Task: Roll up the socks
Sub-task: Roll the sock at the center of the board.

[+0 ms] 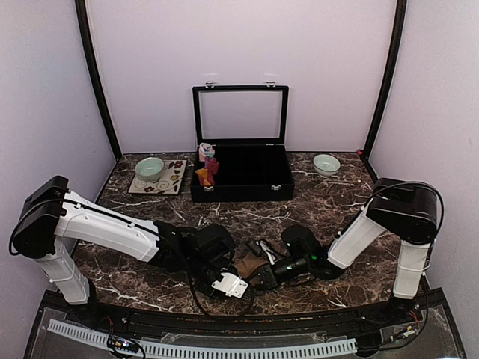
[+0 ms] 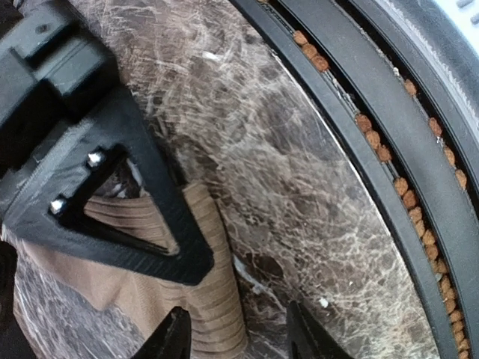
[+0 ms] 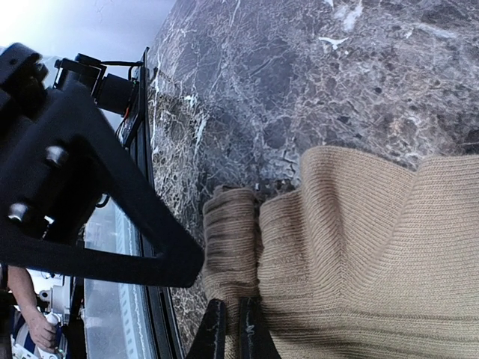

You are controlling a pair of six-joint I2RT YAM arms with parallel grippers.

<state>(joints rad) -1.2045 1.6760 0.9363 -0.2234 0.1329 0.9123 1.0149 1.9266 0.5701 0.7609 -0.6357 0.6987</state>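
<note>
At the far left of the table (image 1: 337,202) a pale green bowl (image 1: 150,168) sits on a flowered mat (image 1: 171,179). In front of it the left arm stretches low across the marble towards the middle. Its left pincer (image 2: 239,338) has its jaws apart. One fingertip is over the ribbed end of the tan sock (image 3: 359,247), the other is over bare marble, and the sock's edge lies between them.

Behind, at the middle of the table, a black box (image 1: 239,194) stands with its glass lid (image 1: 239,112) up. The maroon-and-orange socks (image 1: 210,169) sit bundled in its left end, next to a pink bundle (image 1: 205,152).

The tan sock lies flat on the marble near the front edge, between the two arms, its cuff end folded over into a small roll. The right pincer (image 3: 233,333) comes in from the right, and its jaws are together, nipped onto the knit right at the crease beside that roll. The two pincers are very close to each other over the sock.

Far back on the right, a small white bowl (image 1: 326,164) stands alone.
</note>
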